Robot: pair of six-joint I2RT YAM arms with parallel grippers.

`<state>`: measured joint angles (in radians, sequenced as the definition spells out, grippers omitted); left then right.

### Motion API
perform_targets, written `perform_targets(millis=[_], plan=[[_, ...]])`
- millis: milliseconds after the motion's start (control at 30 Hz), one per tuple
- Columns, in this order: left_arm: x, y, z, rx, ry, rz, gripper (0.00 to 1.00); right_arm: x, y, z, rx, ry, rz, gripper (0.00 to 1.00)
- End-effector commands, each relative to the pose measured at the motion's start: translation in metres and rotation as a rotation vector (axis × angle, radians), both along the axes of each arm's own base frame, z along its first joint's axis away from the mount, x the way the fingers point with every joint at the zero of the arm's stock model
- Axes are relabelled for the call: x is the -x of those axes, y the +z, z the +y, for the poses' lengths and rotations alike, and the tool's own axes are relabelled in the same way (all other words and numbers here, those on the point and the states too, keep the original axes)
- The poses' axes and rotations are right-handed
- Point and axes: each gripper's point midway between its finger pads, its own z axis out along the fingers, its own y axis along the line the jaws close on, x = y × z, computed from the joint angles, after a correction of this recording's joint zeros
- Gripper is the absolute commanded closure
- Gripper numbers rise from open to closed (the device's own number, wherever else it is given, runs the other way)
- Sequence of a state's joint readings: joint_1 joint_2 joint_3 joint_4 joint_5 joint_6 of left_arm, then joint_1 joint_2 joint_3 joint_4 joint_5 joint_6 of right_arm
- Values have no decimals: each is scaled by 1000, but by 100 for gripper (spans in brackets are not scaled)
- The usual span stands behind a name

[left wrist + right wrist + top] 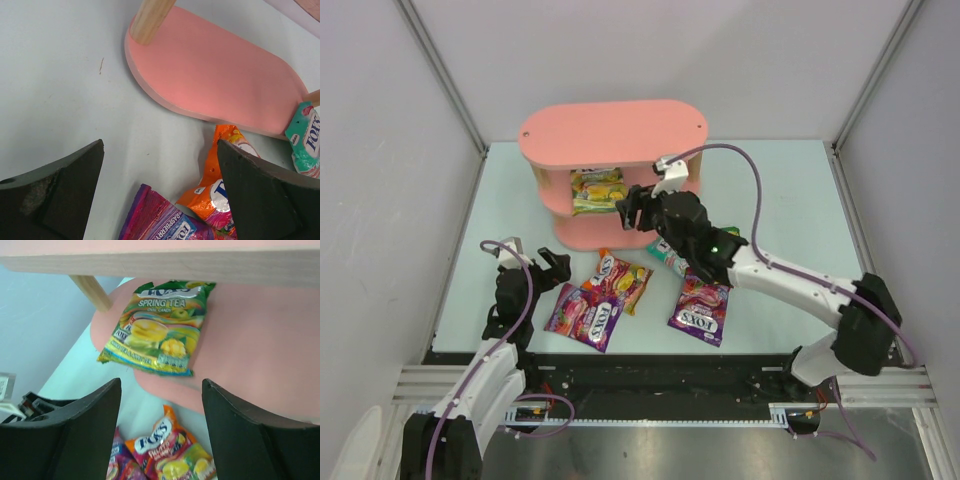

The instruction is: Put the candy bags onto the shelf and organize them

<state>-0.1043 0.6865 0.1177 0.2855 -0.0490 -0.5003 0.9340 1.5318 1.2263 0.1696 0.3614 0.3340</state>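
Here a yellow-green bag lies on the middle board of the shelf; the right fingers stand apart before that board, gripping nothing; the left fingers gape near the shelf's foot, over loose bags on the desk.

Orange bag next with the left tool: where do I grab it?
I'd pinch the orange bag by its crimped end seam nearest the shelf, descending from above on the left. It lies flat, so only an edge offers purchase, and that end is clear of the purple bag beside it.
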Motion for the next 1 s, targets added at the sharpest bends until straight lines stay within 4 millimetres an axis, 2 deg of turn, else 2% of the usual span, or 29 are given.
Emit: perform_targets(millis=[0,33,67,100,133,167,200,233,267,300,400,467,500,533,567,633,667,800,967], plan=[[-4,12,1,16,13,-37,0,22,35,-58,-62,-123,-35,30],[-4,12,1,15,12,-37,0,26,32,-73,-69,-155,-27,30],[-4,12,1,16,13,-37,0,27,9,-93,-44,-202,4,30],[-4,13,1,18,13,-38,0,31,13,-124,-76,-272,9,30],[-4,12,1,18,12,-35,0,32,6,-142,-122,-322,43,30],[-4,12,1,18,12,-38,0,24,-27,-178,-110,-426,95,30],[-4,12,1,18,12,-38,0,26,-43,-201,-114,-485,141,29],[-5,13,1,19,12,-38,0,28,-44,-222,-219,-540,176,29],[-5,12,1,18,12,-37,0,25,-60,-245,-240,-598,216,28],[-5,12,1,18,12,-35,0,24,-91,-275,-235,-666,300,28],[-5,13,1,19,12,-40,0,25,-127,-314,-274,-747,429,27],[-4,13,0,20,7,-41,0,22,-148,-321,-232,-743,500,26],[-5,13,2,20,12,-41,0,21,-156,-314,-236,-696,544,26],[-5,13,1,19,10,-40,0,20,-163,-319,-241,-696,572,26],[-4,12,1,19,12,-40,0,20,-180,-313,-224,-656,635,25],[-5,13,1,19,10,-40,0,18,-193,-312,-211,-643,674,25],[-5,13,1,19,10,-40,0,18,-204,-306,-215,-612,717,25],[-5,12,1,20,9,-37,0,15,-220,-301,-207,-581,737,25],[-5,11,1,18,8,-34,0,11,-228,-304,-176,-563,710,24]])
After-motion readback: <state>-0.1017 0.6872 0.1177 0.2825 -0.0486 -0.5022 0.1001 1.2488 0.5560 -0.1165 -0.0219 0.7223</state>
